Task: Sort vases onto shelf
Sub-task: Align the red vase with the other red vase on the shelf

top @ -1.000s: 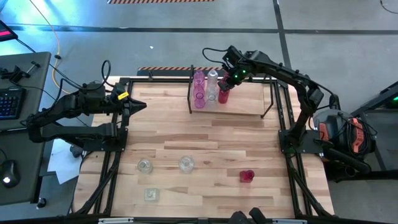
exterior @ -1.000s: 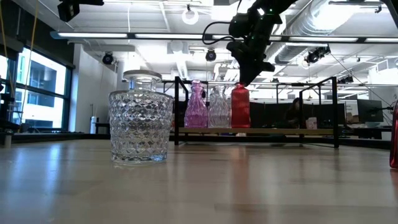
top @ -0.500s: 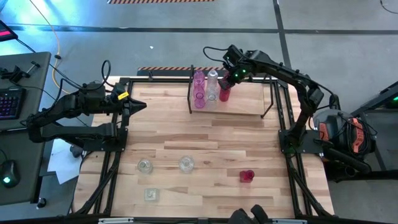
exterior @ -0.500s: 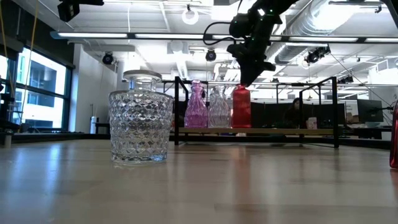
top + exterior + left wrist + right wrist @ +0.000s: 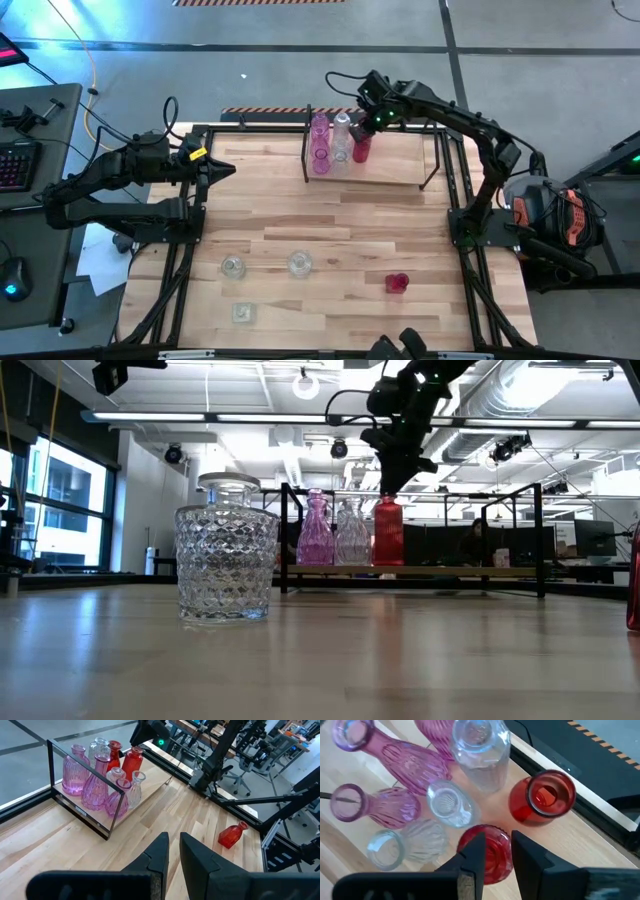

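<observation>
Two dark robot arms work at a pale wooden desk (image 5: 330, 230). At its far edge stands the shelf (image 5: 370, 150), a small rack of thin black frame and light boards. Several vases are clustered at the shelf's left end: pink vases (image 5: 319, 140), clear vases (image 5: 341, 138) and two red vases (image 5: 543, 797).

The right gripper (image 5: 366, 124) hangs directly above the nearer red vase (image 5: 387, 532), which stands upright on the shelf beside the clear ones. Its fingers (image 5: 472, 855) are slightly spread, straddling the vase's mouth from above without pinching it; in the low view no gap shows between the gripper tip and the vase top. Compared with a second ago, the gripper has risen a little and the red vase has shifted slightly.

The left gripper (image 5: 222, 169) waits over the left side of the desk, its fingers nearly pressed together and holding nothing, unmoved since before.

On the near half of the desk remain three clear glass pieces (image 5: 233, 267) and a red vase standing upright, all unchanged.
</observation>
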Available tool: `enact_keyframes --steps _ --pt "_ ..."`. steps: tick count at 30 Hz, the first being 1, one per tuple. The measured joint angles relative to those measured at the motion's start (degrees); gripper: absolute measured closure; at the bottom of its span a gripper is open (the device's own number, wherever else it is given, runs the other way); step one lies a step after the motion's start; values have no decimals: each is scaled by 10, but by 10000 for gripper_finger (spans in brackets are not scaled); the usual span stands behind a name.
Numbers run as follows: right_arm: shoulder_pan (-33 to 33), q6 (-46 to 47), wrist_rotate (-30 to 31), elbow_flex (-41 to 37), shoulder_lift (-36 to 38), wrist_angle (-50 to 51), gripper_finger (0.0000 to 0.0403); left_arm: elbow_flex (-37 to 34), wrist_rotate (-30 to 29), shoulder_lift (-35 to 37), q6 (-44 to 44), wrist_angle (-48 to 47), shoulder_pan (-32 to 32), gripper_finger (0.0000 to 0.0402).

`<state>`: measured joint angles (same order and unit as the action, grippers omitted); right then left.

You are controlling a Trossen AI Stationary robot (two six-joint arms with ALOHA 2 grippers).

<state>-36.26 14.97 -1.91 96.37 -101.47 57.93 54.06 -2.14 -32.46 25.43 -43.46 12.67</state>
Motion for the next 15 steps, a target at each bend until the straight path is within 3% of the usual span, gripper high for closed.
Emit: enact_keyframes --steps 7,15 --pt "13 -20 11 47 0 9 329 0 0 0 0 0 0 367" --pt "91 -58 108 188 0 151 329 0 0 0 0 0 0 367"
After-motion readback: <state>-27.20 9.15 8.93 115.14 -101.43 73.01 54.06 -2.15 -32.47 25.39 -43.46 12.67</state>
